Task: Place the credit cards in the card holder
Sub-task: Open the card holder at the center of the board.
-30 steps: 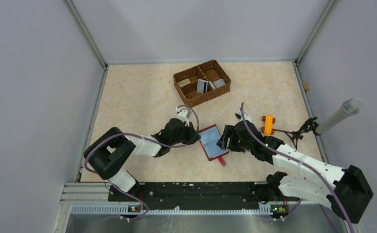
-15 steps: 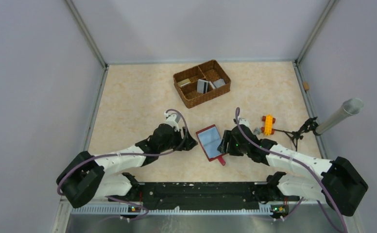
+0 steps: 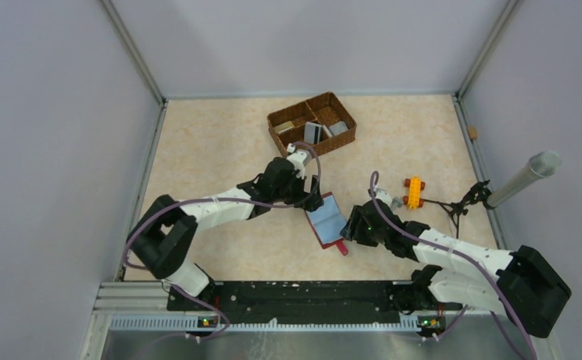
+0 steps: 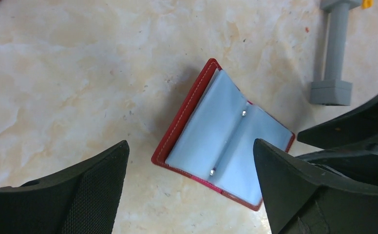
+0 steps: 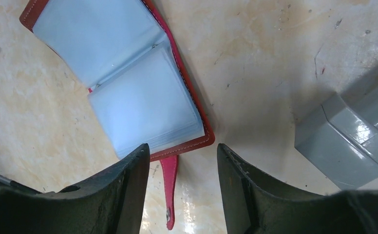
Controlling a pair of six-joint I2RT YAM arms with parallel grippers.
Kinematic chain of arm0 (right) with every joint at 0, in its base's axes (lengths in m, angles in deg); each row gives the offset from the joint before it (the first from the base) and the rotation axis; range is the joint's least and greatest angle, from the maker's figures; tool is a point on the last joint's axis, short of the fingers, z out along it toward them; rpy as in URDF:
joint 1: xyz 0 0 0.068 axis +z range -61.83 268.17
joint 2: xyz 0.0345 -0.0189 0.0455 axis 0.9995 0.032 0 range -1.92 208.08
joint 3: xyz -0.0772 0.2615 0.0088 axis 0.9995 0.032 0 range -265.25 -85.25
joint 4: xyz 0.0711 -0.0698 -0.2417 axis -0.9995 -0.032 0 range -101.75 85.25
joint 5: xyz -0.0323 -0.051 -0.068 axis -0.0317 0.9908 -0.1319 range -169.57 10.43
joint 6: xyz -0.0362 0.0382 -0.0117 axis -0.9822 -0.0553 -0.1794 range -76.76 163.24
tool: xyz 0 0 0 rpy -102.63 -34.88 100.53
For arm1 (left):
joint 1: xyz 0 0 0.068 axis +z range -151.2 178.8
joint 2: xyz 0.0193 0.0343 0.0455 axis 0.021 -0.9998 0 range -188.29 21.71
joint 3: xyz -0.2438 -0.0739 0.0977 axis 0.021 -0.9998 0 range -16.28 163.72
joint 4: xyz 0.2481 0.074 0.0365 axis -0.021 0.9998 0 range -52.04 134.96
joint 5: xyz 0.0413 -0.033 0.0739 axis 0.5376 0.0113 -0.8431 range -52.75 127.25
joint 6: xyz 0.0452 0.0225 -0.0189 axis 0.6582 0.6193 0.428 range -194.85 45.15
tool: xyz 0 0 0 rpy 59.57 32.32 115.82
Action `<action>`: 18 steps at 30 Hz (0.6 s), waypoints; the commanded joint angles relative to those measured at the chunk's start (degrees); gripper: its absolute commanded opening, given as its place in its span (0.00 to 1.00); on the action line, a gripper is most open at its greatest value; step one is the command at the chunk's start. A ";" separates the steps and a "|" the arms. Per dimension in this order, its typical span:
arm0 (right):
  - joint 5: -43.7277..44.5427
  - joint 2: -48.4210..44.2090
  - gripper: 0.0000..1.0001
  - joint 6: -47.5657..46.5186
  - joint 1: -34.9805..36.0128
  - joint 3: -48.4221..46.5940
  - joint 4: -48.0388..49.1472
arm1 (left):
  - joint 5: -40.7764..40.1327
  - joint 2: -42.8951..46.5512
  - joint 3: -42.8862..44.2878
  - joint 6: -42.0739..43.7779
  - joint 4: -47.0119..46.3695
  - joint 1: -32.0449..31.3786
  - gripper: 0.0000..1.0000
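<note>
Reaching in from the lower left of the overhead view, the left arm stretches toward the centre of the pale surface (image 3: 205, 150). Its end effector (image 4: 189, 146) is tilted down above the upper left edge of the card holder (image 3: 325, 220). Its two fingers stand wide apart with nothing between them.

The right arm comes in low from the lower right. Its end effector (image 5: 182, 148) hovers at the holder's lower right edge. Its fingers are partly spread and grip nothing, and the holder's red snap tab (image 5: 169, 187) lies on the surface below the gap.

One card holder is present. It is dark red and lies open at the centre of the frame, clear pockets facing up. One brown wicker basket (image 3: 322, 148) sits at upper centre, divided into compartments. At least three credit cards (image 3: 313, 133) show inside it: one tan, one striped, one grey. An exact count cannot be made out.

To the right of the holder lie one orange toy block (image 3: 414, 192) and one small grey plastic piece (image 4: 334, 53). One grey cylinder (image 3: 532, 171) on a dark stand leans at the right edge.
</note>
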 commanded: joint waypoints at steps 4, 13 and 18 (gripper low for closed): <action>0.77 -3.27 0.53 5.56 0.40 2.86 3.14 | 1.51 -10.64 8.44 6.84 2.35 0.20 0.93; -0.37 0.38 0.51 6.68 0.42 3.43 8.43 | 2.99 -13.98 9.69 7.88 -1.00 0.19 0.86; 0.31 2.77 0.48 6.02 0.38 1.95 9.89 | 5.49 -15.72 8.74 6.86 -1.90 0.19 0.66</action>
